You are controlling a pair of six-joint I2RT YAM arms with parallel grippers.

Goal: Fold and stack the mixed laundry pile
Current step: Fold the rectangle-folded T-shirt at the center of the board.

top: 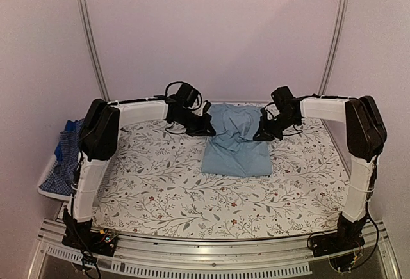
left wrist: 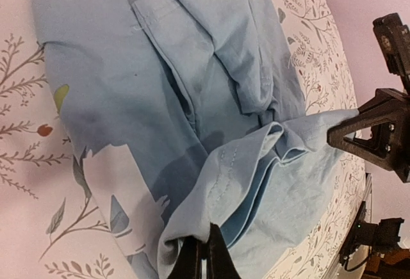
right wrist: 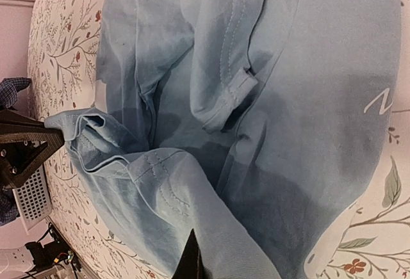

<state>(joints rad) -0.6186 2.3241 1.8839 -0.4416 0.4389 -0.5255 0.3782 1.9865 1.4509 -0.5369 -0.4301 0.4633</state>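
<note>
A light-blue shirt (top: pixel 236 144) with a white print lies partly folded at the back middle of the table. My left gripper (top: pixel 209 128) is at its far left edge, shut on a raised fold of the cloth (left wrist: pixel 224 183); the dark fingers (left wrist: pixel 202 233) pinch the hem. My right gripper (top: pixel 263 132) is at the far right edge, shut on the same shirt (right wrist: pixel 307 68), its tip (right wrist: pixel 191 240) sunk in the fabric. The strip of shirt between the two grippers is lifted off the table. A dark blue checked shirt (top: pixel 63 167) and a brighter blue piece (top: pixel 70 132) lie in the basket.
A white plastic basket (top: pixel 46 182) stands off the table's left edge. The table wears a floral cloth (top: pixel 166 189). Both arms reach over the table's sides toward the back wall. A metal rail (top: pixel 205 253) runs along the near edge.
</note>
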